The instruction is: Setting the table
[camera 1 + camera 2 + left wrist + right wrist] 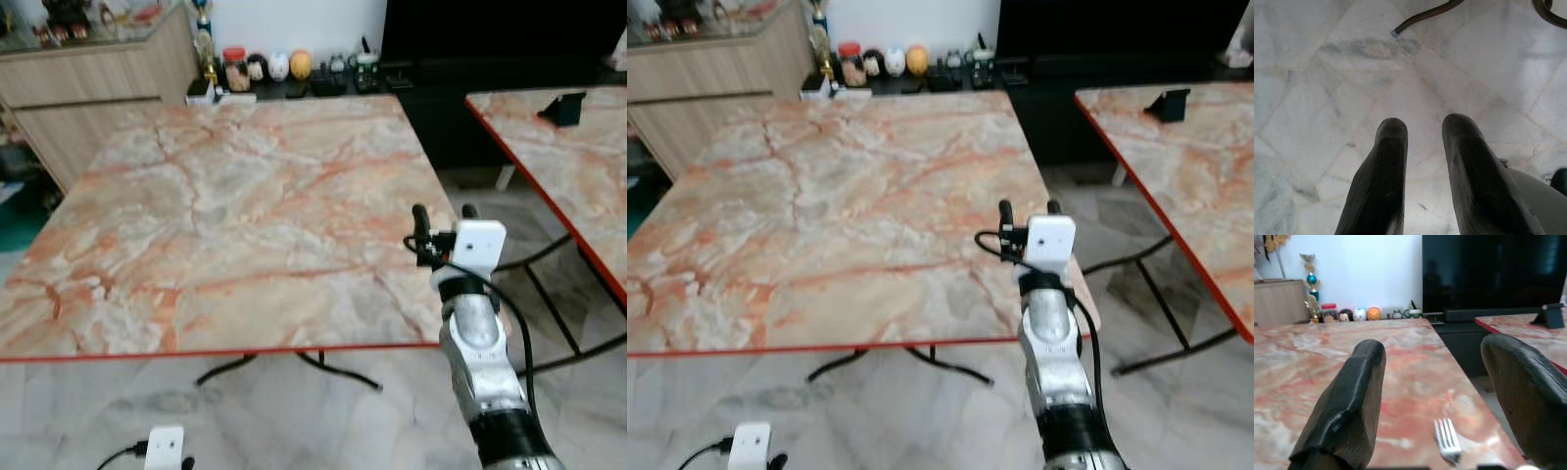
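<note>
Here the right pincer (1432, 396) is held wide open and empty well above a fork (1448, 440) laid near the marble surface's (225, 225) edge, seemingly as a place setting, while the left pincer (1425, 147), narrowly parted, hangs over the floor.

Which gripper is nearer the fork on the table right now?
Right. The right gripper hangs over the table's near right edge, directly above the fork. The left gripper hangs low over the floor.

Right gripper (443, 212) raised forward, fingers spread wide, left gripper (1422, 129) hanging low, fingers slightly parted
</note>
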You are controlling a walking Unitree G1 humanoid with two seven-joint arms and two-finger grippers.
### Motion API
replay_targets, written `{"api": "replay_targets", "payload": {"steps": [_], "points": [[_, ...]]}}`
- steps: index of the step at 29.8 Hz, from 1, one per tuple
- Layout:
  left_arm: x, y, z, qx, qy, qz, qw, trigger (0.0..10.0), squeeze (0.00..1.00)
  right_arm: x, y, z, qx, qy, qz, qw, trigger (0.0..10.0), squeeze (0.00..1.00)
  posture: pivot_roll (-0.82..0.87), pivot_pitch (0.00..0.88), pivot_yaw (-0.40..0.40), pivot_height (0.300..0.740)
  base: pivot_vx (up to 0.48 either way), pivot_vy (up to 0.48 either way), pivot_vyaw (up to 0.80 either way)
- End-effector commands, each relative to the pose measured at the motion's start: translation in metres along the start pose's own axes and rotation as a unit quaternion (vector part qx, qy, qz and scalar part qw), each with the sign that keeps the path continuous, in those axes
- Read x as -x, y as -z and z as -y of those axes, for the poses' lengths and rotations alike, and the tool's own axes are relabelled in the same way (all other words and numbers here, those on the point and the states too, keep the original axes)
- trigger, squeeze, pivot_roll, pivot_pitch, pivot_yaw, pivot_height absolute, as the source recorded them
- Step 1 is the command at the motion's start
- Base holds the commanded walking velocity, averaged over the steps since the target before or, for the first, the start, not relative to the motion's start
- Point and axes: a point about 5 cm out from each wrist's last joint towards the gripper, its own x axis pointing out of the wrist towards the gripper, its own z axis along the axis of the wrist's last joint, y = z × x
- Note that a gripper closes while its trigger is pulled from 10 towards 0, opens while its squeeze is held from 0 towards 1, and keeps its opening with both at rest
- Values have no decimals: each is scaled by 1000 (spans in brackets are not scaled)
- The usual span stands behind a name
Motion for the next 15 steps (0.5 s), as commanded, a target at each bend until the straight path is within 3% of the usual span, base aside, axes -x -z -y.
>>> {"api": "replay_targets", "payload": {"steps": [1, 15], "points": [[0, 2, -2, -8, 1, -6, 1000, 10000, 0, 0, -3, 3, -3, 8, 1, 1000, 10000, 0, -65, 0, 46, 740, 0, 0, 0], [0, 2, -2, -9, 1, -7, 1000, 10000, 0, 0, -4, 2, -5, 7, -3, 1000, 10000, 0, -65, 0, 46, 740, 0, 0, 0]]}}
